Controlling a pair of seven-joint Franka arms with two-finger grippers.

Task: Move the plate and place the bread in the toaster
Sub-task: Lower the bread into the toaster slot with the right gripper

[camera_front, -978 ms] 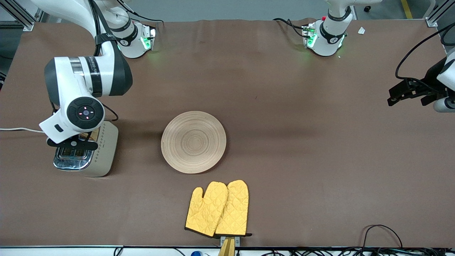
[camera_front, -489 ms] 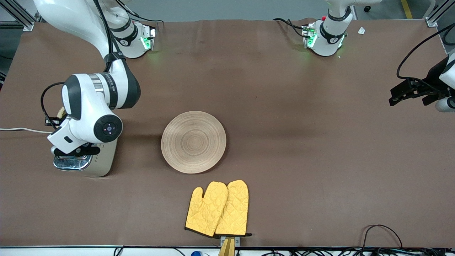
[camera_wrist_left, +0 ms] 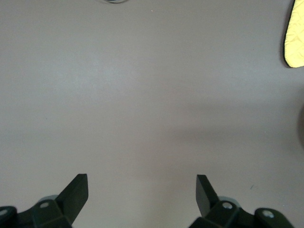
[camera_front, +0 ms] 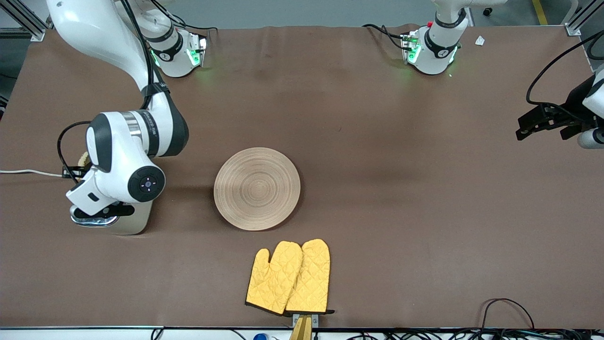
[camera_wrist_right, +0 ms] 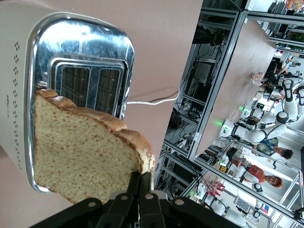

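Observation:
The toaster (camera_front: 136,223) stands at the right arm's end of the table, mostly hidden under the right arm. In the right wrist view its chrome top (camera_wrist_right: 90,52) shows two open slots. My right gripper (camera_wrist_right: 141,176) is shut on one corner of the bread (camera_wrist_right: 80,152) and holds it tilted above the toaster. In the front view a bit of bread (camera_front: 84,159) shows by the right gripper (camera_front: 75,169) over the toaster's cord end. The plate (camera_front: 257,188) lies bare mid-table. My left gripper (camera_front: 524,130) waits open and empty (camera_wrist_left: 141,187) at the left arm's end.
Two yellow oven mitts (camera_front: 289,277) lie nearer the front camera than the plate; one shows in the left wrist view (camera_wrist_left: 297,38). The toaster's white cord (camera_front: 28,172) runs off the right arm's end of the table. Black cables (camera_front: 507,307) lie at the front edge.
The right wrist has turned and come lower over the toaster, carrying the bread from above the slots to the toaster's cord end. The left arm and the plate have barely moved.

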